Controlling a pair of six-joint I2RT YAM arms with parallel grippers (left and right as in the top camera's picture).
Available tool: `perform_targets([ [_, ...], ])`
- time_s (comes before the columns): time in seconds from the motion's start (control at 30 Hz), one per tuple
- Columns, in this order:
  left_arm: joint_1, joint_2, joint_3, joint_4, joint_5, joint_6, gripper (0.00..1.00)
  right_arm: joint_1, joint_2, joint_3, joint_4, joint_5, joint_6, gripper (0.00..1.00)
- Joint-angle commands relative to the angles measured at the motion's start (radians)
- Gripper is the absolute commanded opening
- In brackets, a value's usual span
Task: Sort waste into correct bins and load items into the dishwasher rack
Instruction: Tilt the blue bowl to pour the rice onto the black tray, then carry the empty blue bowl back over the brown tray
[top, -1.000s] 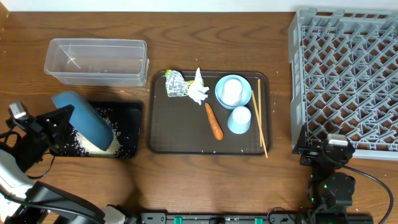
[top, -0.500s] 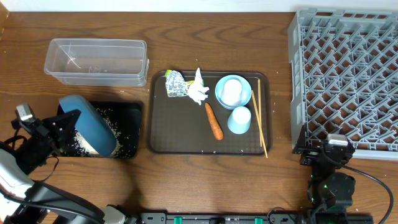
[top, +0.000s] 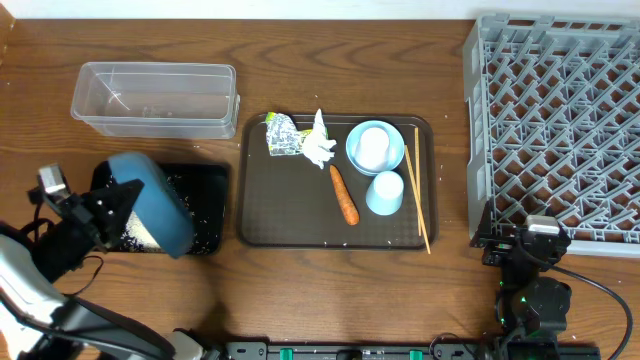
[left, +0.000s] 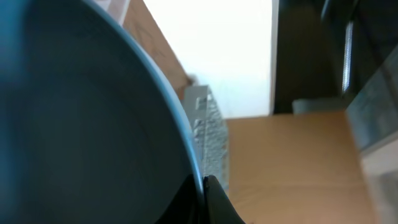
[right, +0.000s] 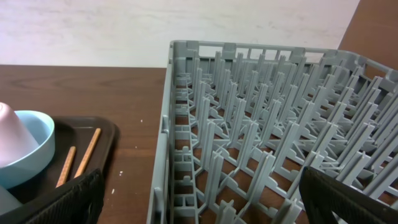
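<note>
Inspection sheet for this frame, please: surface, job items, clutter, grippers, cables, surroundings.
Surface: wooden table.
Job's things: dark blue bowl tilted over black tray, rice in the tray. Wrapper, tissue, carrot, bowl, cup and chopsticks on brown tray. Clear tub and rack hold none of these.
Clutter: nothing seen.
Grippers: left gripper shut on the bowl's rim; right gripper open, by the rack's near corner.
Cables: black cable by the right arm.
Surroundings: pale wall.

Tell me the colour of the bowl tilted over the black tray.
Dark blue. The bowl shows best in the overhead view; the left wrist view is too close.
</note>
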Motion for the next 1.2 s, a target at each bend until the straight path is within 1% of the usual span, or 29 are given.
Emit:
perform_targets([
  [0.0,-0.059,-0.092,0.016,-0.072,-0.021,0.095,0.06,-0.008,-0.001,0.002,-0.008,0.010,-0.011,0.99],
  [0.13,-0.132,-0.185,0.064,-0.051,-0.061,0.083,0.06,-0.008,-0.001,0.002,-0.008,0.010,-0.011,0.99],
  [0.2,-0.168,-0.225,0.097,-0.051,-0.082,0.051,0.06,-0.008,-0.001,0.002,-0.008,0.010,-0.012,0.99],
  [0.3,-0.218,-0.285,0.153,-0.021,-0.142,-0.035,0.06,-0.008,-0.001,0.002,-0.008,0.010,-0.011,0.99],
  [0.37,-0.252,-0.322,0.179,0.068,-0.211,-0.201,0.06,-0.008,-0.001,0.002,-0.008,0.010,-0.011,0.99],
  [0.43,-0.293,-0.356,0.187,0.207,-0.336,-0.455,0.06,-0.008,-0.001,0.002,-0.008,0.010,-0.011,0.99],
  [0.5,-0.351,-0.384,0.187,0.310,-0.471,-0.663,0.06,-0.008,-0.001,0.002,-0.008,0.010,-0.012,0.99],
  [0.57,-0.422,-0.407,0.187,0.361,-0.537,-0.773,0.06,-0.008,-0.001,0.002,-0.008,0.010,-0.011,0.99],
  [0.63,-0.518,-0.424,0.187,0.405,-0.591,-0.864,0.06,-0.008,-0.001,0.002,-0.008,0.010,-0.011,0.99],
  [0.7,-0.629,-0.430,0.187,0.442,-0.681,-0.948,0.06,-0.008,-0.001,0.002,-0.008,0.010,-0.011,0.99],
  [0.93,-1.055,-0.403,0.187,0.529,-1.004,-1.123,0.06,-0.008,-0.001,0.002,-0.008,0.010,-0.011,0.99],
  [1.0,-1.178,-0.393,0.187,0.557,-1.120,-1.177,0.06,-0.008,-0.001,0.002,-0.008,0.010,-0.012,0.99],
  [1.1,-1.335,-0.370,0.186,0.579,-1.308,-1.263,0.06,-0.008,-0.001,0.002,-0.008,0.010,-0.011,0.99],
  [1.17,-1.418,-0.341,0.185,0.597,-1.383,-1.302,0.06,-0.008,-0.001,0.002,-0.008,0.010,-0.011,0.99],
])
